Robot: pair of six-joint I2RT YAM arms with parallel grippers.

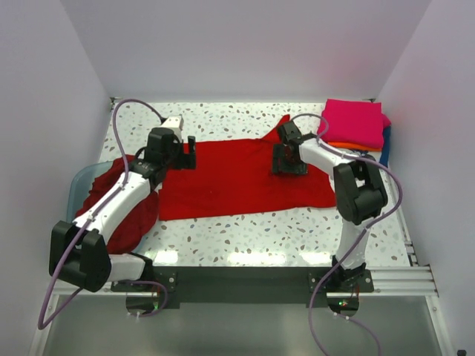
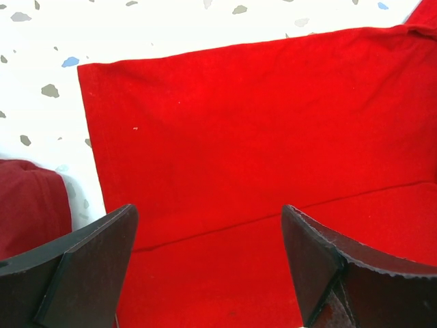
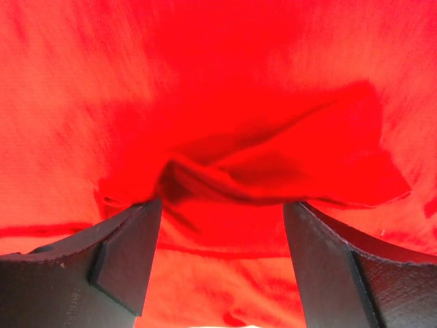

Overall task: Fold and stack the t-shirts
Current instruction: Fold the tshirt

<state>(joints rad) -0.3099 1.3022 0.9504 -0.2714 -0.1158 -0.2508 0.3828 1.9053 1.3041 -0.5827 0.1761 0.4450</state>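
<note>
A bright red t-shirt (image 1: 237, 182) lies spread across the middle of the table, folded lengthwise, with a sleeve point sticking up at its far edge. My left gripper (image 1: 190, 153) hovers over the shirt's left end. In the left wrist view it (image 2: 208, 212) is open above the red cloth (image 2: 259, 123), where a fold edge runs across. My right gripper (image 1: 288, 160) is low on the shirt's right part. It (image 3: 222, 205) is open in the right wrist view, and a bunched ridge of red cloth (image 3: 273, 164) sits just beyond its fingertips. A folded stack with a magenta shirt (image 1: 355, 122) on top stands at the back right.
A translucent teal tub (image 1: 80, 182) at the left edge holds a dark red shirt (image 1: 122, 204), which also shows in the left wrist view (image 2: 31, 205). Orange and blue layers show under the magenta stack. White walls close in the table on three sides.
</note>
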